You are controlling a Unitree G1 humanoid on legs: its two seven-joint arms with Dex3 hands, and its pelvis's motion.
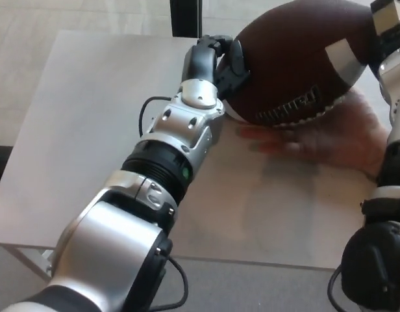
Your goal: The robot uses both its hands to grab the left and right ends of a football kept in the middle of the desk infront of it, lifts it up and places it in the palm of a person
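From the head view, we see our left hand (pixel 221 62) clamped against the left end of the brown football (pixel 297 62), while our right hand (pixel 388 29) presses its right end. The ball sits above the grey desk (pixel 89 130), low over a person's open palm (pixel 330 140), seemingly touching it.

We observe the football (pixel 297 65) gripped at its two ends: the left hand (pixel 219 65) pressed on its left end, the right hand (pixel 388 26) on its right. Directly beneath the football a person's open palm (pixel 330 140) lies over the grey desk (pixel 89 130).
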